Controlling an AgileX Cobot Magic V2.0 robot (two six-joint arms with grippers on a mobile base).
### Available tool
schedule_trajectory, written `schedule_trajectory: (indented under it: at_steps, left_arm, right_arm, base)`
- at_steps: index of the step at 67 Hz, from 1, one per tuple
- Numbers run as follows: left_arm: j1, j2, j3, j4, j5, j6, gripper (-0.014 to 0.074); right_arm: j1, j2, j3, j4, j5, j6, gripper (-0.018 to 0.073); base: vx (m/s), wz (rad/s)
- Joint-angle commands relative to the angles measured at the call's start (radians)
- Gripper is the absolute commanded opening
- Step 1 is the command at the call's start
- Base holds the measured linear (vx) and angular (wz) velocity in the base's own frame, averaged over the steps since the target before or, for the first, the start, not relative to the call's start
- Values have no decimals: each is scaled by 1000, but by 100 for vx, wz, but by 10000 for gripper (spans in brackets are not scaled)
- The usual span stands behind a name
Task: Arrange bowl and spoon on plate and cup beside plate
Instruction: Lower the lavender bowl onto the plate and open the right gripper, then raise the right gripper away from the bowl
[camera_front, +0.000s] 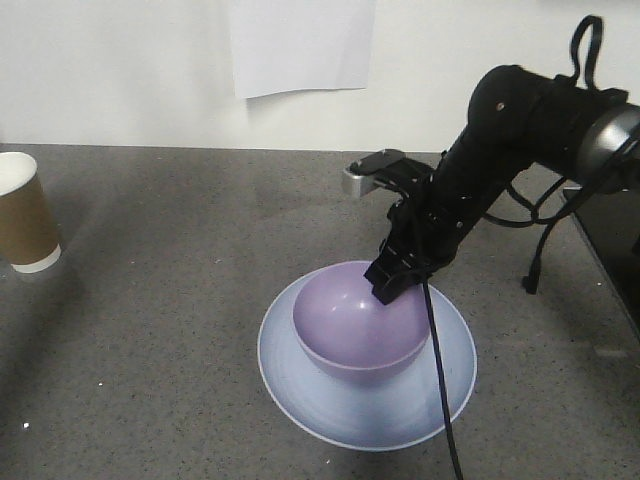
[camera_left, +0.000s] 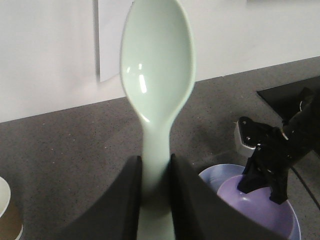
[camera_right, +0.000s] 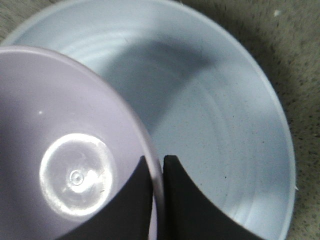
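The lavender bowl (camera_front: 355, 325) is held just above the light blue plate (camera_front: 385, 425). My right gripper (camera_front: 395, 282) is shut on the bowl's far right rim. In the right wrist view one finger is inside the bowl (camera_right: 65, 150) and the other is outside it, over the plate (camera_right: 220, 125), with the gripper (camera_right: 157, 161) pinching the wall. My left gripper (camera_left: 156, 161) is shut on the handle of the pale mint spoon (camera_left: 157, 75), which stands scoop up, high above the table. The brown paper cup (camera_front: 25, 215) stands upright at the far left, away from the plate.
The table is grey speckled stone (camera_front: 180, 300). A white sheet of paper (camera_front: 300, 45) hangs on the wall behind it. A black panel (camera_front: 612, 240) and loose cables (camera_front: 540, 250) lie at the right edge, beside the right arm.
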Motion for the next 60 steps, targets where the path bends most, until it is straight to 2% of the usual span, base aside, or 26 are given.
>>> schedule_trajectory:
  at_steps: [1,13,30,37,52,57,60]
  left_arm:
    - [-7,-14,-24,-32,-65,-1,-7]
    - [-7,-14,-24,-32,-72,-1,-7]
    - [-7,-14,-24,-32,-72,-1,-7]
    - [-7,-14,-24,-32,-72,-1,-7]
    - [-7,-14,-24,-32,-68,-1,-7]
    - [-7,-12,-24,-40,-69,-1,-7]
    - [-7,-9,-24,-61,-69,8,-7]
  right_arm:
    - [16,-30,-24,-2,48,4,23]
    - [16,-29,-24,-9,27,4,113]
    - [16,-30,-30,-9,28,17,372]
    - [15,-44,-64,-14,27,38,440]
    - [15,-149,-226,-23,52,114,444]
    - [15,-207,-270,-35,52,146,403]
    - [15,-253,-286,-39,52,147,349]
  base:
    - [0,0]
    - [0,0]
    - [0,0]
    - [0,0]
    - [0,0]
    - [0,0]
    - [0,0]
